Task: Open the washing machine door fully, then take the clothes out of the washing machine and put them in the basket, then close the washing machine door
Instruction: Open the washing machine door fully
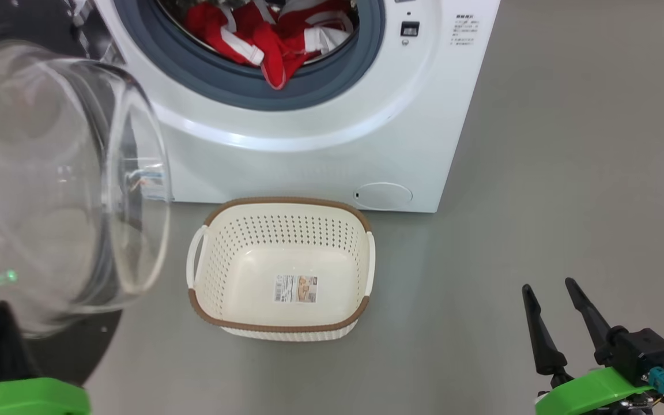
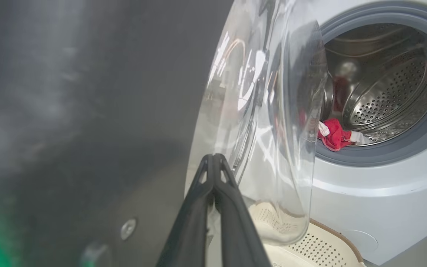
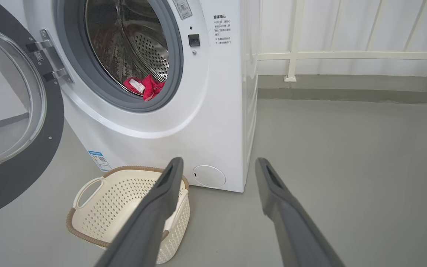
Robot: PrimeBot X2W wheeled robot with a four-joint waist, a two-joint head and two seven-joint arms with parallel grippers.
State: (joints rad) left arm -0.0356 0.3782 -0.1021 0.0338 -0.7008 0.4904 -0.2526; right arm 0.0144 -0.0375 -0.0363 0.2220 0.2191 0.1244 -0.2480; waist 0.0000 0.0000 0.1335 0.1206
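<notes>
Door (image 1: 49, 184) is wide open, still being pushed further. Left gripper (image 2: 213, 160) clenched empty beside it, right gripper (image 1: 548, 285) spread, idle. Next: reach into drum (image 2: 387, 89), grab clothes (image 1: 268, 34), drop in basket (image 1: 286, 202).

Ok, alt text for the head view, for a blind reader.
A white washing machine stands with its door open at left, red clothes inside. A basket sits empty on the floor before it, the open right gripper at lower right.
</notes>
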